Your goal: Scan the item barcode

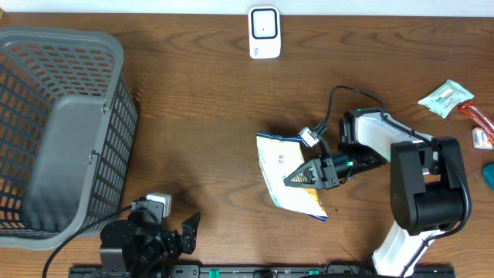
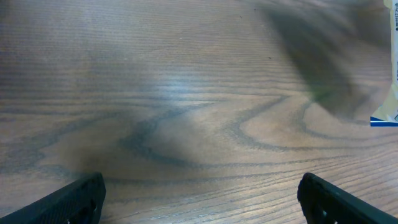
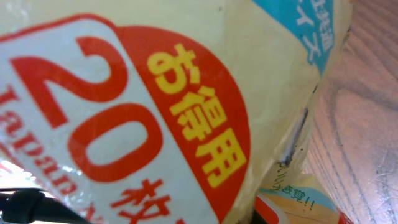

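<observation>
The item is a pale yellow, white and blue packet (image 1: 276, 160), held tilted just above the wood at the table's centre. My right gripper (image 1: 299, 178) is shut on its right side. In the right wrist view the packet (image 3: 155, 106) fills the frame with red print, and one dark finger (image 3: 28, 208) shows at the lower left. No barcode shows in any view. The white scanner (image 1: 264, 32) stands at the far edge, apart from the packet. My left gripper (image 1: 184, 234) rests open near the front edge, its fingers (image 2: 71, 200) wide apart over bare wood, with the packet's corner (image 2: 390, 102) to the right.
A grey mesh basket (image 1: 62, 131) stands at the left. Small snack packets (image 1: 445, 98) and a red one (image 1: 480, 125) lie at the right edge, with a teal thing (image 1: 488, 174) below them. A black cable (image 1: 347, 93) loops behind the right wrist.
</observation>
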`<act>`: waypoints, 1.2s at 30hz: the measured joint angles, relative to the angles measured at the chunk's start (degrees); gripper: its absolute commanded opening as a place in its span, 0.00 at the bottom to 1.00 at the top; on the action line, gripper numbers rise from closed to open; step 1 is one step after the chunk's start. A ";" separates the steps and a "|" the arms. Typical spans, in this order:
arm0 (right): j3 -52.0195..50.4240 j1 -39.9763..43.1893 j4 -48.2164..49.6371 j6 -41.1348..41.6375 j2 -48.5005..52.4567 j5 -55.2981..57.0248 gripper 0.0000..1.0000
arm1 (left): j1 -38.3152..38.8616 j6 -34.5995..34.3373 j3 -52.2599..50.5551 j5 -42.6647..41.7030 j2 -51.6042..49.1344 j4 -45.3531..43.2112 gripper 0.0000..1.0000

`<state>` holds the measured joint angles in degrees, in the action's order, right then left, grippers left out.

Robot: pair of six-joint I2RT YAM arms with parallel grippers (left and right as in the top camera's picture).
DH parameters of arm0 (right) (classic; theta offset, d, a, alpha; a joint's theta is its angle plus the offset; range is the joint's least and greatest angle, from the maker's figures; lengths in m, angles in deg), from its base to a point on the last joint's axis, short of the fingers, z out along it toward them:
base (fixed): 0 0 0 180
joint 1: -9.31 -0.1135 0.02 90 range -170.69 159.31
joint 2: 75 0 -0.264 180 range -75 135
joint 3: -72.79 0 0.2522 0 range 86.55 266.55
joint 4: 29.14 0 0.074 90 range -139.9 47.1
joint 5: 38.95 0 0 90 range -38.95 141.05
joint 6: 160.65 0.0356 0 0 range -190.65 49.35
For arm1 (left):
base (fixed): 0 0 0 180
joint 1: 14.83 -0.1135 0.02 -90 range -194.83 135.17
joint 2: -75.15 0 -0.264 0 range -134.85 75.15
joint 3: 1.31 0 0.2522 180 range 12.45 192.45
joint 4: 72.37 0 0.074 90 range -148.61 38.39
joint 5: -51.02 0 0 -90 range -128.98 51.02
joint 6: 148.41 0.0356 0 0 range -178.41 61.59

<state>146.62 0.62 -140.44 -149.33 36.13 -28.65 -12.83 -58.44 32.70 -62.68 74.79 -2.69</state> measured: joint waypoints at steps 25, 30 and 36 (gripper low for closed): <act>3.34 0.37 0.11 -1.51 -3.63 3.21 0.01 | 0.00 0.00 0.02 0.00 0.00 0.00 0.99; 8.15 0.26 4.79 1.27 -3.65 4.00 0.02 | 0.00 0.00 0.00 0.00 -0.02 0.00 0.98; 14.53 -1.09 24.46 20.24 -3.67 10.49 0.01 | 0.00 0.00 0.00 0.00 -0.02 0.00 0.99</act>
<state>161.16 -0.47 -115.98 -129.09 32.46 -18.16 -12.83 -58.44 32.70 -62.68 74.77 -2.69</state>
